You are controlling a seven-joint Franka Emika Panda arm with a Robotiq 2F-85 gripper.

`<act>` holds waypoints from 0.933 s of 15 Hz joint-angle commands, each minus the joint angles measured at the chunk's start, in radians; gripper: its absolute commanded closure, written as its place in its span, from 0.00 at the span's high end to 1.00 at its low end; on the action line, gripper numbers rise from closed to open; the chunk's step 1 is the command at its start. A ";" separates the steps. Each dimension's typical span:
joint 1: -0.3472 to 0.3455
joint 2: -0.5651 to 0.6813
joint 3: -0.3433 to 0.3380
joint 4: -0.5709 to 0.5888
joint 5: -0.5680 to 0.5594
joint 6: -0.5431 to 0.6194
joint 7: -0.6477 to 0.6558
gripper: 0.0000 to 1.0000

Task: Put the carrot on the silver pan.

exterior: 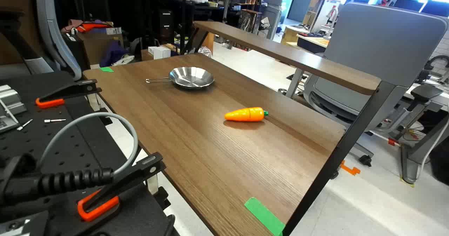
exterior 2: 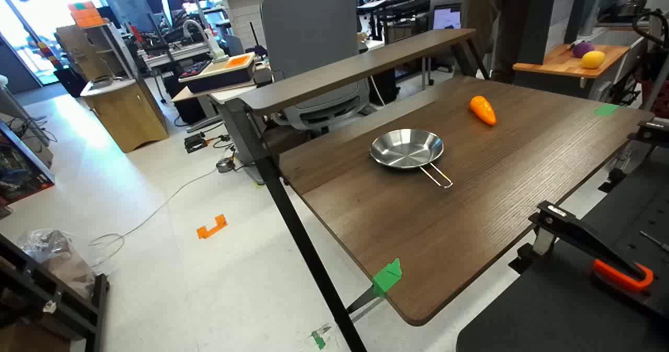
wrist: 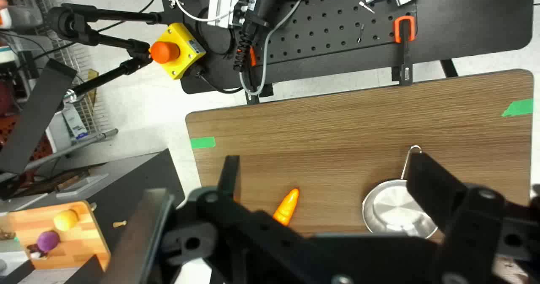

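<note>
The orange carrot with a green tip [exterior: 245, 114] lies on the brown wooden table [exterior: 196, 137]. It also lies there in an exterior view [exterior 2: 483, 110] with its green tip hidden. The silver pan [exterior: 191, 78], round with a thin wire handle, lies flat and apart from the carrot; it also shows in an exterior view [exterior 2: 407, 149]. In the wrist view my gripper [wrist: 325, 172] is open and empty, high above the table. Between its fingers show part of the carrot [wrist: 287, 206] and part of the pan [wrist: 390, 204]; the gripper body hides the rest. Neither exterior view shows the gripper.
A raised wooden shelf [exterior: 287, 53] runs along one long side of the table. Orange-handled clamps [exterior: 121, 183] and a grey cable [exterior: 135, 134] are at the black perforated bench [wrist: 333, 31] along the opposite side. Green tape [exterior 2: 388, 277] marks table edges. A grey chair [exterior 2: 319, 48] stands beyond the shelf.
</note>
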State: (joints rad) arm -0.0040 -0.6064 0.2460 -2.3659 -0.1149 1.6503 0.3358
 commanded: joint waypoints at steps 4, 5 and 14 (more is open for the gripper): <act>0.018 0.014 -0.030 -0.015 -0.012 0.015 -0.003 1.00; 0.014 0.020 -0.035 -0.018 -0.014 0.014 -0.002 1.00; 0.010 -0.013 -0.012 0.011 -0.083 -0.022 0.048 1.00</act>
State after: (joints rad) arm -0.0010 -0.5998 0.2213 -2.3822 -0.1517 1.6506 0.3512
